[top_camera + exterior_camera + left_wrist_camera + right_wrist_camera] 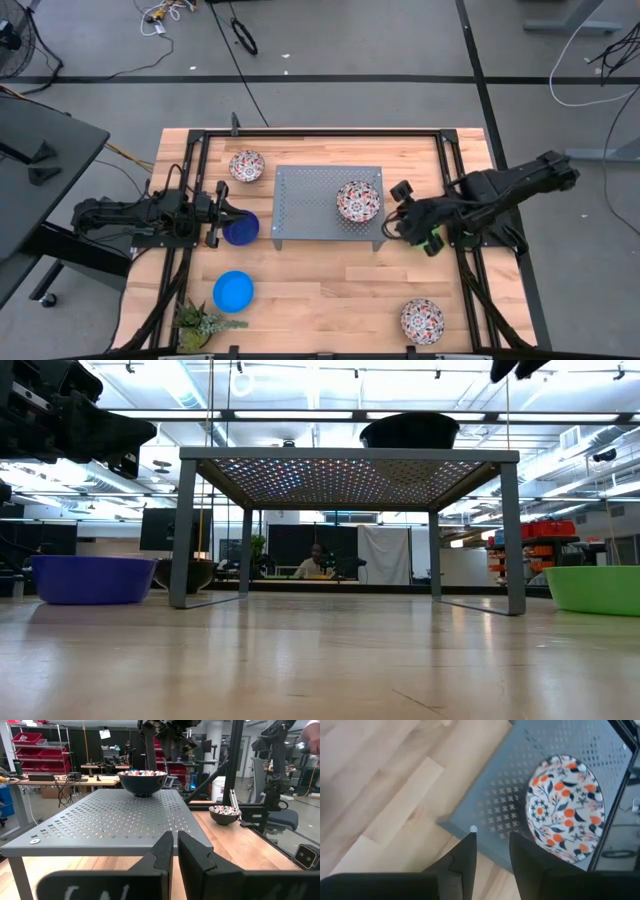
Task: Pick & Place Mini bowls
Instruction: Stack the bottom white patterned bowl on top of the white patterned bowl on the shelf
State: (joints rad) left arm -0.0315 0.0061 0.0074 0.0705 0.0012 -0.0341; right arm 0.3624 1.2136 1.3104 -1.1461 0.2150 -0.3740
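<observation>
A white floral mini bowl (357, 201) stands on the grey perforated tray (300, 190); the right wrist view looks down on that bowl (566, 805). Two more floral bowls rest on the table, one far left (246, 165) and one near right (422, 320). The dark blue bowl (240, 228) and the bright blue bowl (233, 291) sit left of the tray. The green bowl (598, 588) shows in the low view. My left gripper (175, 851) hovers shut above the dark blue bowl's far rim. My right gripper (492, 851) is open and empty, just off the tray's right edge.
The tray stands on legs (182, 530), with open space beneath it. A spiky green plant (200, 322) sits at the near left corner. Black frame rails (320, 131) border the wooden table (330, 290). Bare wood lies between the tray and the near edge.
</observation>
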